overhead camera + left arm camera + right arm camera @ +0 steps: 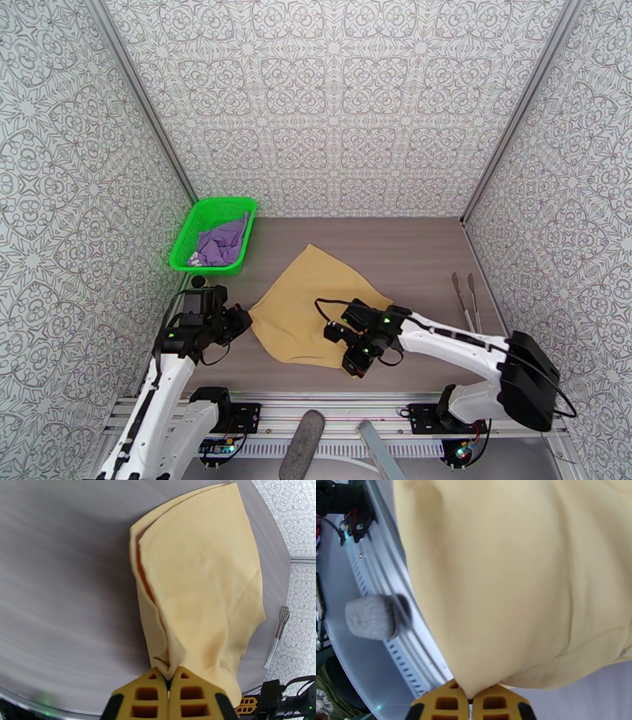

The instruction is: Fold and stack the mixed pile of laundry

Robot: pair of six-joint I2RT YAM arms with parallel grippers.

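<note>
At mid-table, we are pinching the mustard-tan garment (316,304) twice: left gripper (169,679) pressed together on its left corner, right gripper (470,696) on its near edge; purple T-shirt (223,243) is lying in green basket (183,237).

the mustard-tan garment (320,304) lies somewhat rumpled on the worktop (411,253) just right of the green basket (182,235). it is doubled over, with its near corners pinched in the left tool (169,685) and right tool (470,699). the purple t-shirt (223,243) sits crumpled inside the basket, its small white mark showing.
</note>
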